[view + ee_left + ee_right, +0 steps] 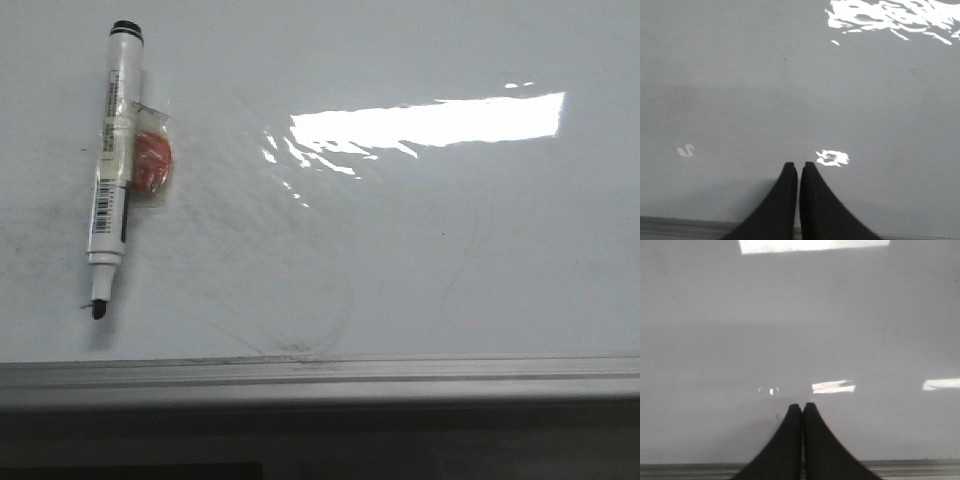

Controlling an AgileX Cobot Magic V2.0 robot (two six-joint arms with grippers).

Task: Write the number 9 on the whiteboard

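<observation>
The grey metal edge strip fronts the glossy white whiteboard, no 9 drawn. Both hands are pressed closed, empty. The uncapped black-tipped marker should be grasped mid-barrel.

The whiteboard runs out of the front view on three sides, so only its near edge strip shows. The print on the marker is too small to read. Tape blurs the orange lump beside it.
</observation>
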